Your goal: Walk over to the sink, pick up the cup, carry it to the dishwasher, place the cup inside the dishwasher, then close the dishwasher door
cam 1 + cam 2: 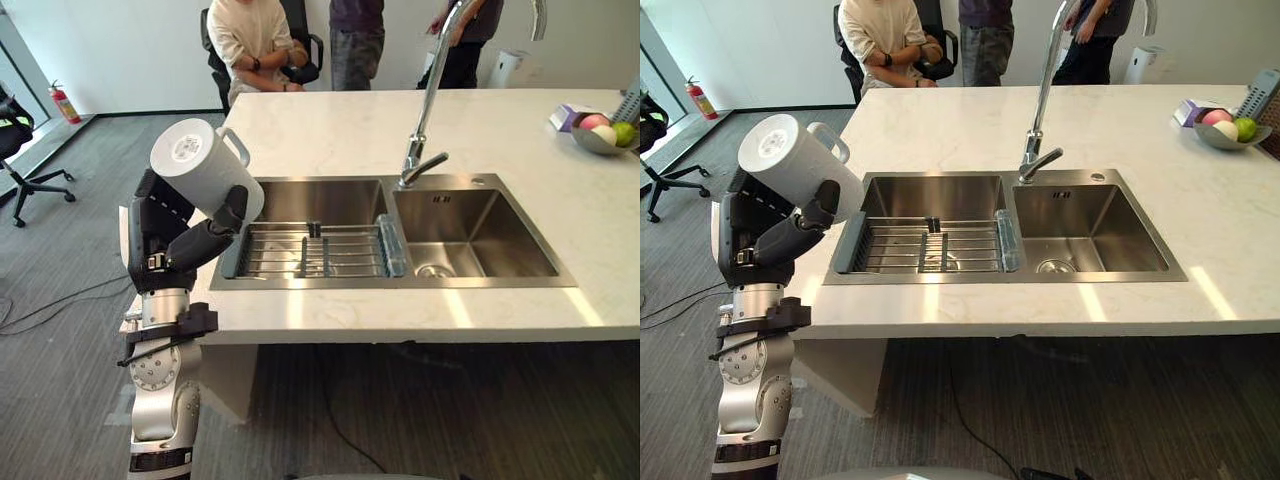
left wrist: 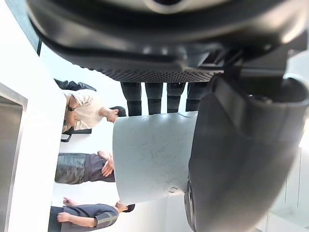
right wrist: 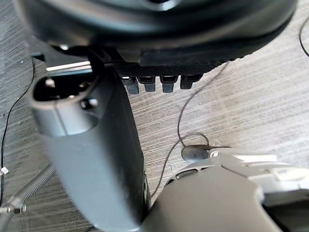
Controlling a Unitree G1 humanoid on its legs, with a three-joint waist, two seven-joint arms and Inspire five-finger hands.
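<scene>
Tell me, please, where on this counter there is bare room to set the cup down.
The counter is bare behind the sink, between the faucet and the far edge, and right of the sink up to the fruit bowl. The front strip is narrow. The left basin is crowded by the rack; the cup sits in the left robot hand.

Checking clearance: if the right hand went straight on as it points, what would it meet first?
The right hand points down; likely the grey carpet floor first, depth unclear.
</scene>
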